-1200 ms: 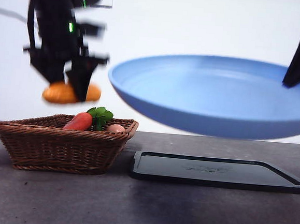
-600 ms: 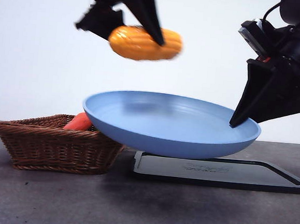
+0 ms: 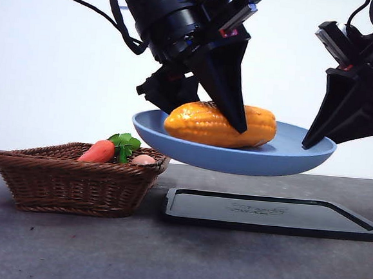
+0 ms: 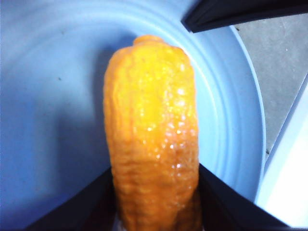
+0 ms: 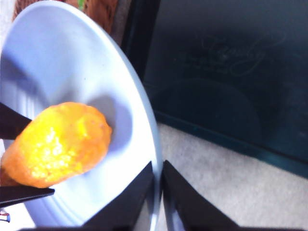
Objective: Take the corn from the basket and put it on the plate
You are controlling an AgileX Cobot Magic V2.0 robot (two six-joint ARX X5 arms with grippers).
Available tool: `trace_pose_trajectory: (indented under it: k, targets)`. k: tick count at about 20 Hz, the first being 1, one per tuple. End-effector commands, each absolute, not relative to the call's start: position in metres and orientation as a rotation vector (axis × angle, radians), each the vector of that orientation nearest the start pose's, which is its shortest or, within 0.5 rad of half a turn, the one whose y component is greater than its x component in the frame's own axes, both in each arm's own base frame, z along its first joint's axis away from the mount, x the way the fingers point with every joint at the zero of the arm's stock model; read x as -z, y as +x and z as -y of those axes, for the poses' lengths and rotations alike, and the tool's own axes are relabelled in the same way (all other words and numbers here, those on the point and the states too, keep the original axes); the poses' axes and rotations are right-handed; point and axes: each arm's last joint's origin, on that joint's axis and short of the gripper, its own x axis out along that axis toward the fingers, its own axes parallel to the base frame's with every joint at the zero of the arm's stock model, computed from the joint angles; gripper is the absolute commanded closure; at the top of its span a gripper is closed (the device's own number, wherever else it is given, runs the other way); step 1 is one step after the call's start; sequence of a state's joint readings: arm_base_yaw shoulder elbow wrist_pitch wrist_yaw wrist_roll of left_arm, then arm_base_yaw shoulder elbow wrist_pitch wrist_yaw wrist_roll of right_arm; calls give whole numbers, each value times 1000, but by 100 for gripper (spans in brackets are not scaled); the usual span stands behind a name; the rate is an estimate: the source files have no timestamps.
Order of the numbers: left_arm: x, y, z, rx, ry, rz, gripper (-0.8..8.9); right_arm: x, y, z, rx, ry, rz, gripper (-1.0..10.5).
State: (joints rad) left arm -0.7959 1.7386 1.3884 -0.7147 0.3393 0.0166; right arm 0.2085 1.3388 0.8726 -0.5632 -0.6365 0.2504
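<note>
The corn (image 3: 220,125), a bumpy yellow-orange cob, is down inside the light-blue plate (image 3: 269,162), with my left gripper (image 3: 201,118) opening around its middle. Close up, the corn (image 4: 151,130) fills the space between the left gripper's (image 4: 154,192) black jaws over the plate (image 4: 43,96). My right gripper (image 3: 312,144) is shut on the plate's right rim and holds it in the air above the table. From that wrist, the right gripper (image 5: 159,166) pinches the plate (image 5: 57,53) with the corn (image 5: 60,144) lying in it. The brown wicker basket (image 3: 73,182) stands at the left.
A red-orange carrot (image 3: 97,150) with green leaves and a pale rounded object (image 3: 144,159) lie in the basket. A flat black tray (image 3: 271,214) lies on the table beneath the plate, right of the basket; the tray (image 5: 226,72) also shows under the right wrist.
The left gripper has come down with the corn from above the plate into it. The plate has levelled and shifted a little to the right, uncovering the basket's contents.
</note>
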Motion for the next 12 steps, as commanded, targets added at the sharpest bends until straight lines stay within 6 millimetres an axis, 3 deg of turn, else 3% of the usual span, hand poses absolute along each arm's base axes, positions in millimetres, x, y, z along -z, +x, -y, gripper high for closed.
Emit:
trace_pose_trajectory:
  k: [1, 12]
  targets:
    - [-250, 247, 271, 1038, 293, -1079, 496, -231, 247, -71, -669, 438, -1108, 945]
    - [-256, 246, 270, 1035, 291, -1090, 394, -231, 247, -71, -672, 427, -1104, 945]
